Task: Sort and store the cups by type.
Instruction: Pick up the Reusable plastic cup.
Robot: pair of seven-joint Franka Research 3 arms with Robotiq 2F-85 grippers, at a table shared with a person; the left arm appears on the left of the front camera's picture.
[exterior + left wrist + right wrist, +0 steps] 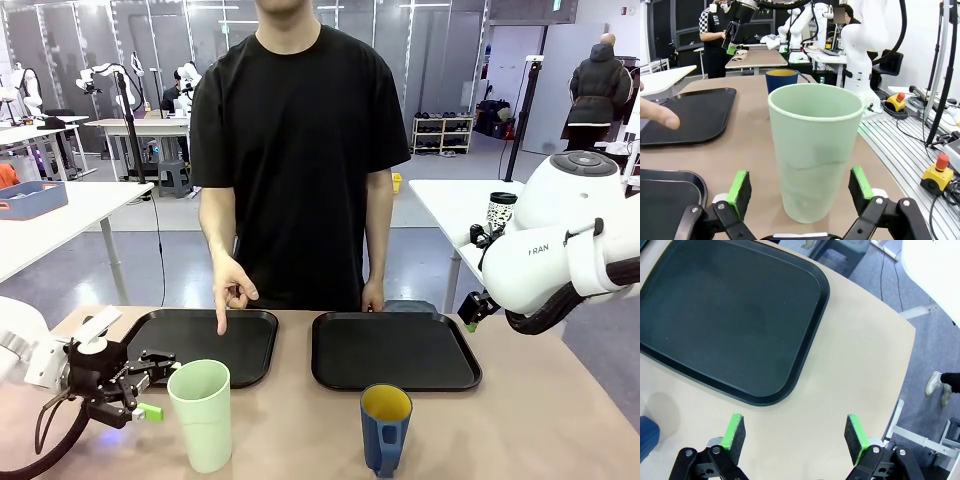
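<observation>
My left claw [800, 189] apart, squared on green tumbler [815, 150] for grab. Hand [232, 288] points at tray [258, 350] left of frame, likely drop spot. Right claw [796, 432] apart, idle.

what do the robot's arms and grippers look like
The left arm and right arm are white and rounded; the right bears dark FRAN lettering and a black cable. The left gripper and right gripper are black linkages, jaws tipped with green pads.
</observation>
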